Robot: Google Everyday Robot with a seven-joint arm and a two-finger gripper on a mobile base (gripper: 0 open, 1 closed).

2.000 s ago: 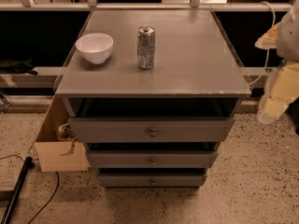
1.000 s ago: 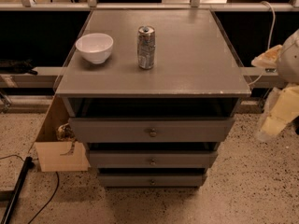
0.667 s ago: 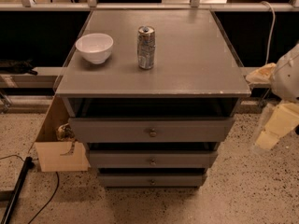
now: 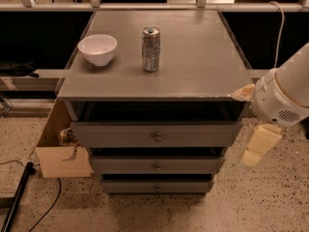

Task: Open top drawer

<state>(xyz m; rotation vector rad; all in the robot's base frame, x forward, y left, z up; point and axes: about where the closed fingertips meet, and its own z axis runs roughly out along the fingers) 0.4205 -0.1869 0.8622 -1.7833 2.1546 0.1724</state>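
Approach step: my cream gripper (image 4: pixel 259 145), fully open, near wide grey wooden top drawer (image 4: pixel 116 134); next, grasp its round metal knob (image 4: pixel 158 137).

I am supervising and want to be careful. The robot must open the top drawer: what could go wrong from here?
1. The gripper hangs right of the cabinet, off to the side of the top drawer and far from its small round knob; the grasp might miss or slip.
2. The arm is close to the tabletop's front right corner; swinging in, it could bump it and perhaps topple the upright soda can.
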